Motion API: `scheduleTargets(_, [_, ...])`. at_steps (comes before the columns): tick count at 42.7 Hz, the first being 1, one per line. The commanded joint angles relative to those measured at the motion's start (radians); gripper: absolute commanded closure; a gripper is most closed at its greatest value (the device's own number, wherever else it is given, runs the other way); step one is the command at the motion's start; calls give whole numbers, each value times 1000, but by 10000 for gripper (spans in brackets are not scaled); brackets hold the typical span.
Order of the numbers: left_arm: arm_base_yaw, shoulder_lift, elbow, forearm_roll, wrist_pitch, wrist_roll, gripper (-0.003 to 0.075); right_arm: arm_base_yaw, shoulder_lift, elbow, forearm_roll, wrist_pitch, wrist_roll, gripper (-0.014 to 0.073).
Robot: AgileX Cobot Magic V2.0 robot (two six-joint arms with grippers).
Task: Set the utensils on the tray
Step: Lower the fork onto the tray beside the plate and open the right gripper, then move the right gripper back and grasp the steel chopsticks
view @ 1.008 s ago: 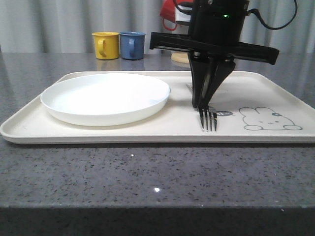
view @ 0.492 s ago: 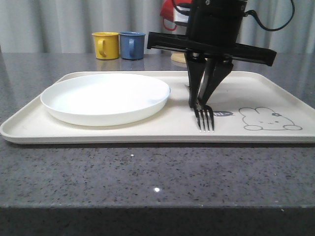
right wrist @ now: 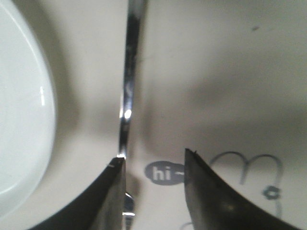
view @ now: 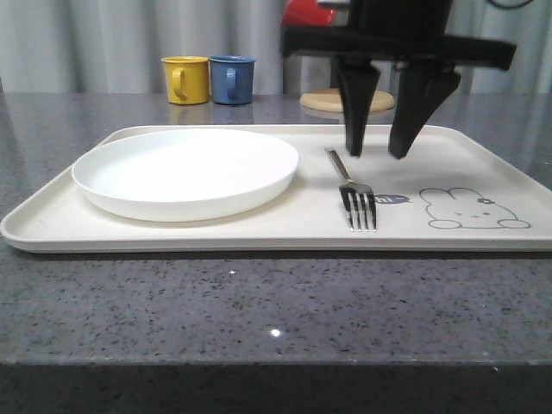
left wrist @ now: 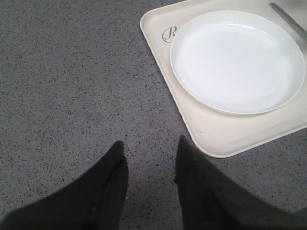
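— Progress? 
— One piece down: fork (view: 358, 194) flat on tray (view: 483, 151), just right of white plate (view: 185, 168), tines toward near rim, left of the rabbit drawing (view: 473, 210). No chopsticks or spoon seen on the tray (judged: those two left to fetch). 
— Right gripper (view: 378, 153)? 
— Spread wide, empty, hanging above the fork's handle, touching nothing. 
— Left gripper (left wrist: 148, 158)? 
— Parted, empty, over bare grey table (left wrist: 72, 72) near the tray's left corner.
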Motion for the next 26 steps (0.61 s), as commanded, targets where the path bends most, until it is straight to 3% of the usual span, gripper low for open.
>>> scheduleTargets(1, [-9,1,-25,-13,-65,-10,482,-7,-125,-24,-184,94,-17,263])
scheduleTargets(6, [-9,1,-25,-13,-65,-10,482,-13,-202,-14,-356,124,-28,263])
scheduleTargets(11, [-9,1,-25,-13,-65,-10,482,-77,-278,19,-383,124,-86,263])
scheduleTargets(26, [-9,1,-25,-13,-65,-10,482,-517,-310,218,-136,60,-447,263])
